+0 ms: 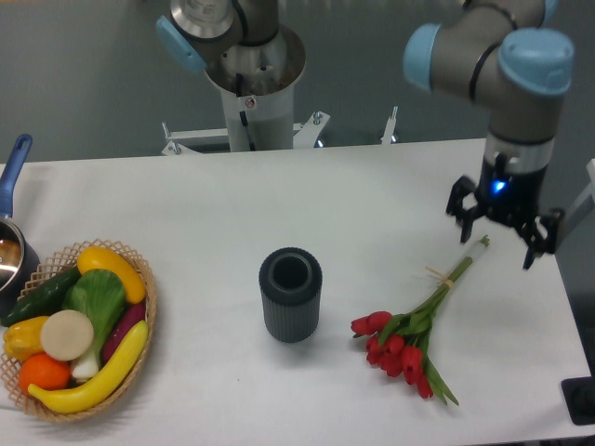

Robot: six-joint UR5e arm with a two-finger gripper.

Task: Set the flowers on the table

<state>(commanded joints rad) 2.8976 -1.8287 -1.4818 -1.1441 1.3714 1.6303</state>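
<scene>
Grey wall behind, white table [232, 200] in front, arm base mounted at the far edge.

Flowers [409, 339] lying flat on the table at right, red heads toward the near edge, pale stem ends pointing up and away toward the gripper [504, 232]. Tied with tan string partway along the stems. Resting fully on the tabletop, not propped on anything, well clear of the edge. Judged as already set down: bunch lies loose, with nothing gripping it.

Gripper above the stem tips, at the far right of the table, fingers spread wide and pointing down, holding nothing. Blue light glowing on the wrist above. Apart from the stem ends; height above the table hard to judge. Position fits a release at the stem end, the thin part easiest to pinch.

Vase [291, 295] upright near the middle, left of the flowers and apart from them. Dark, ribbed, mouth open upward; interior looks empty, though only the top part shows.

Basket [145, 321] at the near left corner, wicker, heaped with fake produce: yellow banana along the front, orange, white round piece, leafy green, cucumber, purple aubergine, yellow pepper. Pot [11, 253] with a blue handle at the far left edge, cut off by the frame; contents not readable.
</scene>
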